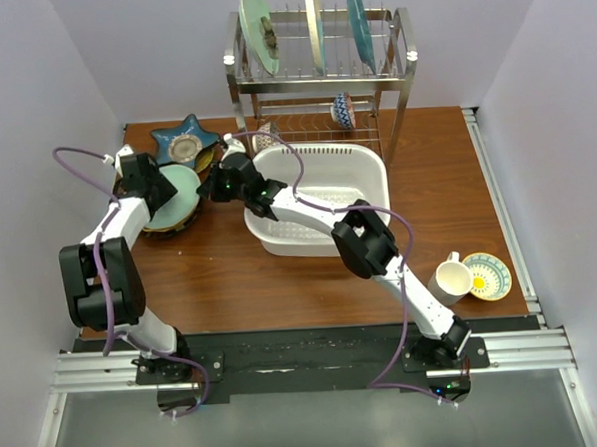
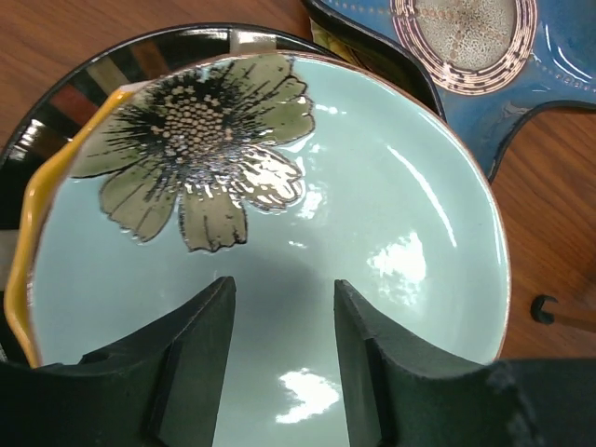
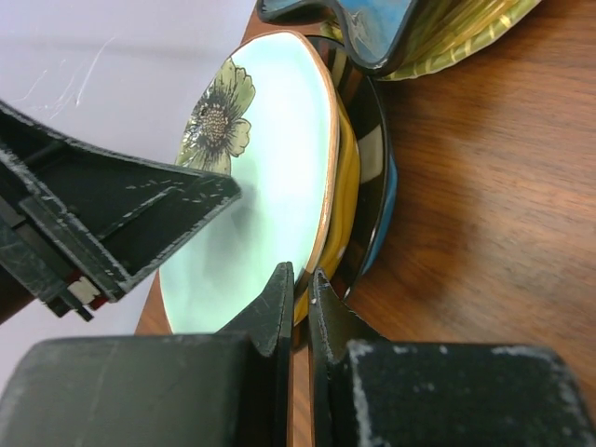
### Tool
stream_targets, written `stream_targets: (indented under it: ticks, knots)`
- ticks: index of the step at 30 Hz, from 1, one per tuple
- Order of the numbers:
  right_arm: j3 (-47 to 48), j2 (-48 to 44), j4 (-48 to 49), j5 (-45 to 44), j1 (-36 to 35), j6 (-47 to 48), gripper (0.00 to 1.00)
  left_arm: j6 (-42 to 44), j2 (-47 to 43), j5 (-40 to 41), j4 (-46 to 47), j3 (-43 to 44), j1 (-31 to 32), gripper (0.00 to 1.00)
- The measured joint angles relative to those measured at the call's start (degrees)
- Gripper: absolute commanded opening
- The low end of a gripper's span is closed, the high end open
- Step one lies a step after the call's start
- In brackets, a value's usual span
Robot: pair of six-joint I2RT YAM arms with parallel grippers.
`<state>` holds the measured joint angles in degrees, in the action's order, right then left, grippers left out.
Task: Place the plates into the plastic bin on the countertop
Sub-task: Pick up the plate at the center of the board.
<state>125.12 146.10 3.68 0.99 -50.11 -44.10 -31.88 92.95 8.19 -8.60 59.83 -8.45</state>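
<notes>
While my left fingers (image 2: 200, 345) stood spread above the pale green plate (image 2: 400, 242) at the frame's left, my right fingers (image 3: 270, 312) pinched its rim; the plastic bin (image 1: 376, 164) sat mid-frame on the desk (image 1: 231, 277).

On the table (image 1: 242, 287), a pale green plate (image 1: 184, 183) is being flanked by the left fingers (image 1: 167, 193) and the right fingers (image 1: 210, 188), while the white bin (image 1: 320, 148) is being overhung by the right arm (image 1: 365, 242).
</notes>
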Motion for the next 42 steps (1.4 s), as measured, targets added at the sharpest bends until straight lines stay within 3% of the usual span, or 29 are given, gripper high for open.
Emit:
stream_targets:
  ticks: [5, 17, 25, 28, 34, 42]
  knots:
    - [-4.0, -2.6, 0.9, 0.2, 0.6, 0.2, 0.0, -0.2, -2.6, 1.0, -0.3, -1.5, -0.2, 0.38]
    - [-9.3, -5.9, 2.6, 2.8, 3.0, 0.2, 0.0, -0.5, -5.3, 2.5, -1.4, -2.5, -3.1, 0.37]
    - [-9.4, -6.0, 2.7, 3.5, 3.1, 0.1, 0.0, -0.8, -4.2, 4.8, -3.2, -2.5, -4.3, 0.31]
    - [-9.3, -6.0, 2.8, 4.5, 3.3, -0.3, 0.05, -1.2, -1.9, 5.7, -2.9, -2.5, -4.3, 0.27]
    - [-8.1, -5.8, 0.9, 6.1, 3.6, -0.8, 0.36, -1.8, 0.4, 5.9, -0.7, -2.5, -4.6, 0.21]
    - [-4.6, -4.2, -1.7, 6.0, 3.4, -1.6, 0.45, -2.0, 1.2, 5.7, 1.6, -2.5, -4.6, 0.21]
